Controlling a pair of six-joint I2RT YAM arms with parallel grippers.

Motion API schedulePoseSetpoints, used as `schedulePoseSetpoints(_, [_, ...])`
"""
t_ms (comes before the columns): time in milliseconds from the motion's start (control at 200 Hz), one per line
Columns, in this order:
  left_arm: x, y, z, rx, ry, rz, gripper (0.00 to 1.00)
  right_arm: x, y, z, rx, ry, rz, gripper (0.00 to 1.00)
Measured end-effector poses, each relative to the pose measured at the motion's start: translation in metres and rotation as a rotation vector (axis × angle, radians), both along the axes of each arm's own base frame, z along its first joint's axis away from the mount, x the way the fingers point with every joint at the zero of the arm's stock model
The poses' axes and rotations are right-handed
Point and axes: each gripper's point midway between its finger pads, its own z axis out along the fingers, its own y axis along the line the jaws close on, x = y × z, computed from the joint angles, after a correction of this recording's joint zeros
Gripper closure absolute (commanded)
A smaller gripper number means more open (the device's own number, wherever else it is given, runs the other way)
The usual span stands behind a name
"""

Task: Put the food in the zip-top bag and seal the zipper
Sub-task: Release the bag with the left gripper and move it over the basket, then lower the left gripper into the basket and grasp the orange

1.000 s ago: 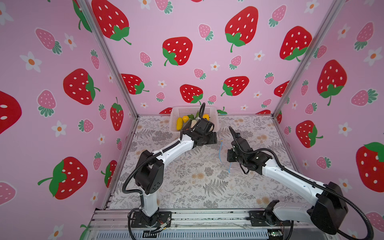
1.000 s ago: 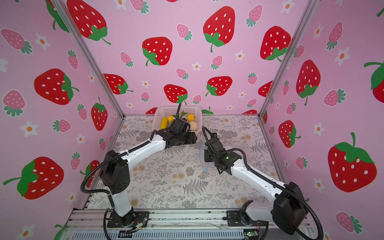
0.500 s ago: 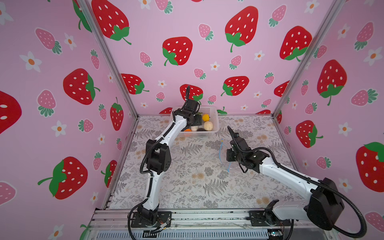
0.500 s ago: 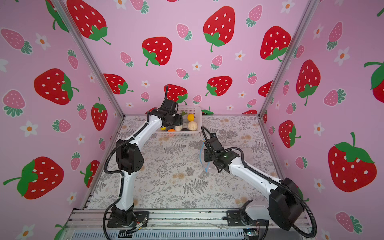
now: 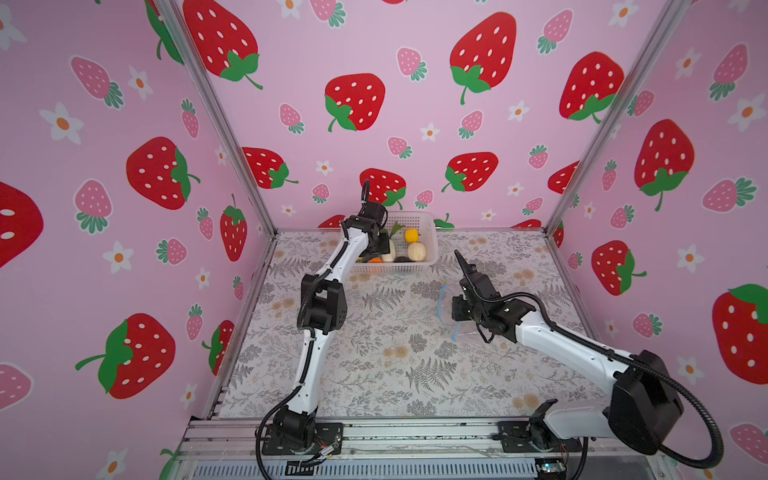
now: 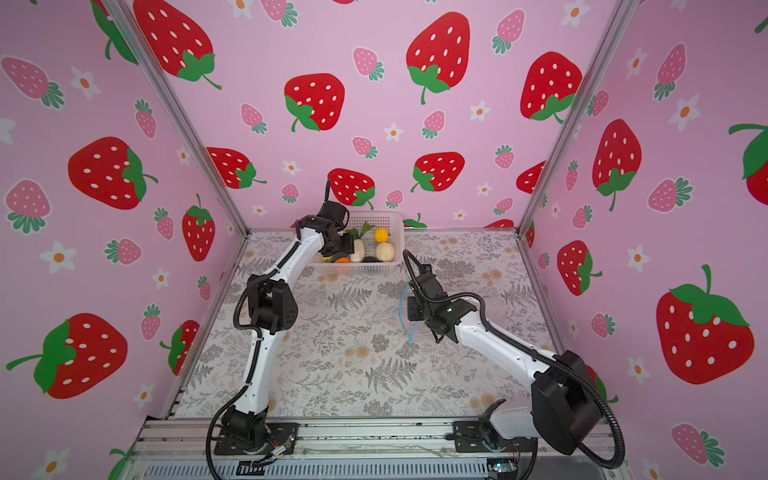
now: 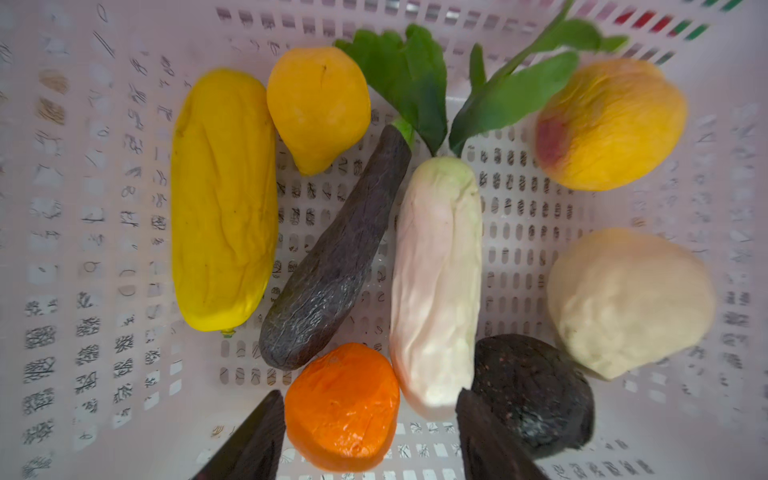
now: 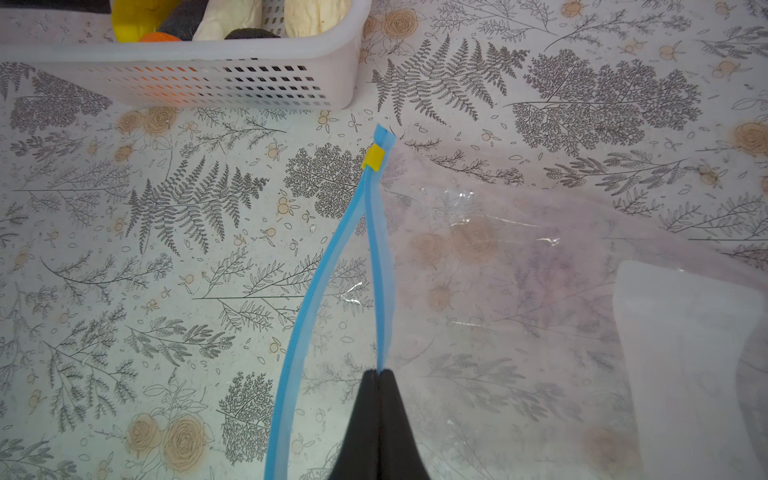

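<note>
near: right tool (image 8: 379,374) pinches one zipper (image 8: 377,257) lip, propping the bag (image 8: 498,270) open right of bench (image 5: 374,374) middle | far edge: left tool (image 7: 368,401) spread astride the orange (image 7: 343,409) in the basket (image 7: 83,208) | next: squeeze centred, lift clear of the radish (image 7: 436,270)

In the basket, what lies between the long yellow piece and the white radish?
A dark eggplant, slanted, lies between the yellow piece and the radish. The left wrist view shows it.
</note>
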Motion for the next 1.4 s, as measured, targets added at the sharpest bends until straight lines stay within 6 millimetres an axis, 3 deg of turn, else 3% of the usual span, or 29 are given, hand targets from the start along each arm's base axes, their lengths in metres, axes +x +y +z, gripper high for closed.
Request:
schedulePoseSetpoints(100, [-0.004,0.0,-0.013,0.006,0.034,-0.003,0.34,0.001,-0.001,0.0,-0.001,-0.001,0.0,1.0])
schedulePoseSetpoints(490, [-0.004,0.006,-0.016,0.008,0.047,0.006,0.36,0.002,0.0,-0.002,0.0,0.004,0.001,1.0])
schedulePoseSetpoints(695, [-0.014,0.01,-0.036,0.021,0.102,0.006,0.4,0.006,0.003,-0.003,-0.002,0.007,0.003,1.0])
schedulePoseSetpoints(830, [-0.016,0.013,-0.037,0.023,0.108,0.004,0.4,0.006,0.004,-0.006,-0.008,0.014,0.004,1.0])
schedulePoseSetpoints(1115, [-0.031,0.02,-0.037,0.041,0.146,-0.006,0.26,0.011,0.006,-0.003,0.0,0.009,0.003,1.0])
schedulePoseSetpoints(1400, [-0.032,0.021,-0.038,0.042,0.153,-0.011,0.36,0.01,0.007,-0.003,0.001,0.01,0.004,1.0])
